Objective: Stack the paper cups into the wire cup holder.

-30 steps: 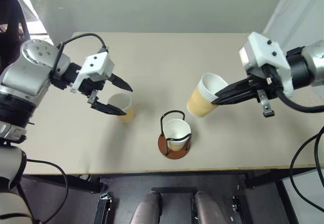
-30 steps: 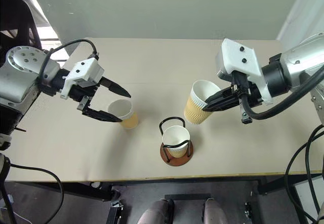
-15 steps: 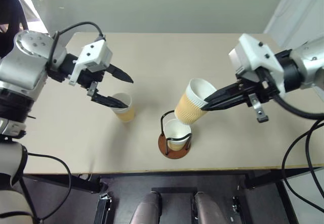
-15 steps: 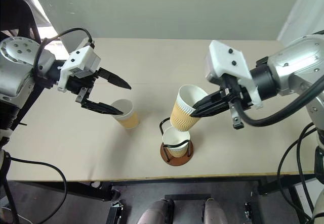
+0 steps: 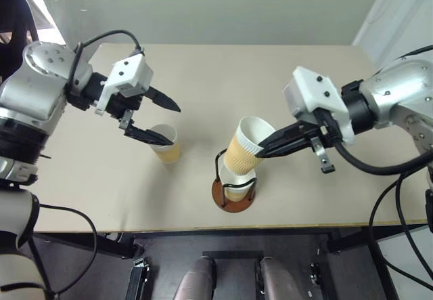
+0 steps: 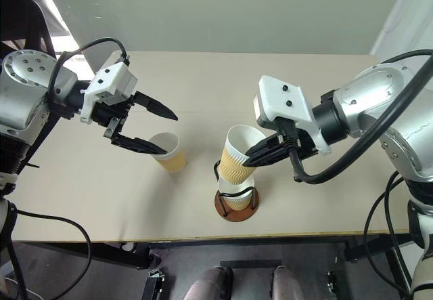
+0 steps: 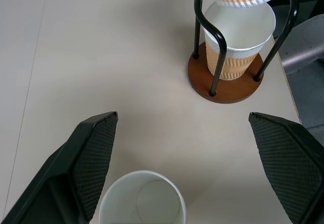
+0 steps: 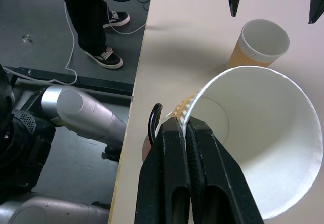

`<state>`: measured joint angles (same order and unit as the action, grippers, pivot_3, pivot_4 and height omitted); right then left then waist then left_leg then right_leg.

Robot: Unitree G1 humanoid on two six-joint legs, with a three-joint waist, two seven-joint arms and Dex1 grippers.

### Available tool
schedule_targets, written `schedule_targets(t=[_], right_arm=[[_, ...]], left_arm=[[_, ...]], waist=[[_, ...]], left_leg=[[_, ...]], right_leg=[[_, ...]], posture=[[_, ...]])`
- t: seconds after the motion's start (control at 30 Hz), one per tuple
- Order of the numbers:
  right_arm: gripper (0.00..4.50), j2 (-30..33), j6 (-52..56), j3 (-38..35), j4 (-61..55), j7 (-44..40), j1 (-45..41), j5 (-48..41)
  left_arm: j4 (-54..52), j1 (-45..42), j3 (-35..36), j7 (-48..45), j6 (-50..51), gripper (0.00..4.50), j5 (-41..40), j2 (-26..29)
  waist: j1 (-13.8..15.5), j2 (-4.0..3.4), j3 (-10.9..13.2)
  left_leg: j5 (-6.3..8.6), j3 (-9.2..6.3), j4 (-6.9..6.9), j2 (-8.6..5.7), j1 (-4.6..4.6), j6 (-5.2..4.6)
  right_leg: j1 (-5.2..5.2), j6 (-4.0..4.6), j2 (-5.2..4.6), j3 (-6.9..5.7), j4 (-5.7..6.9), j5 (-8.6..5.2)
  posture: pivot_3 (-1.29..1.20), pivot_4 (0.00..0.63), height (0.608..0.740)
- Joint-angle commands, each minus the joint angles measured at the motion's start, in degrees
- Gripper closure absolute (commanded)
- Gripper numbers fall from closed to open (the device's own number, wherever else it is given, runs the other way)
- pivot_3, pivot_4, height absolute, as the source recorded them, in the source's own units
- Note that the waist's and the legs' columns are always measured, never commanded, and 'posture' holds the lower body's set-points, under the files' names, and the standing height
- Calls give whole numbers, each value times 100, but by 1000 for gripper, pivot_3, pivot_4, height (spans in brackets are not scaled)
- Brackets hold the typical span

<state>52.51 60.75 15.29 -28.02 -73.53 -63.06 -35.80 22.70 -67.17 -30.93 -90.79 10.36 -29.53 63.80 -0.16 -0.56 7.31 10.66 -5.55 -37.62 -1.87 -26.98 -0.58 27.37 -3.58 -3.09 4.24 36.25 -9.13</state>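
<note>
The wire cup holder stands near the table's front edge with one paper cup upright in it. My right gripper is shut on the rim of a second paper cup. This cup hangs tilted, its bottom just over the mouth of the cup in the holder. A third paper cup stands upright on the table to the left. My left gripper hovers over it, open, with one finger on each side and apart from it.
The beige table carries nothing else. Its front edge runs just in front of the holder. A person's legs and shoes stand on the floor beyond the table's side.
My right gripper has carried its cup leftward and a little down, from beside the holder to over it. The left gripper has stayed open by the third cup.
</note>
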Motion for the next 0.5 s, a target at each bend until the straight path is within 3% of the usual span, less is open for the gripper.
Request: schedule_targets(t=[0.03,0.5], right_arm=[[4450,-35,-111,35,-153,100,25,35],[4450,-48,-702,505,-97,85,339,493]], left_arm=[[-79,-91,208,-171,-13,33,11,8],[-190,-6,303,-171,42,33,4,50]], waist=[[0,0,0],[-1,0,0]], left_leg=[[0,0,-2,0,0,0],[0,0,-38,-1,0,0]], right_leg=[[0,0,0,0,3,0],[1,2,0,0,42,1]], posture=[[0,150,740],[0,150,740]])
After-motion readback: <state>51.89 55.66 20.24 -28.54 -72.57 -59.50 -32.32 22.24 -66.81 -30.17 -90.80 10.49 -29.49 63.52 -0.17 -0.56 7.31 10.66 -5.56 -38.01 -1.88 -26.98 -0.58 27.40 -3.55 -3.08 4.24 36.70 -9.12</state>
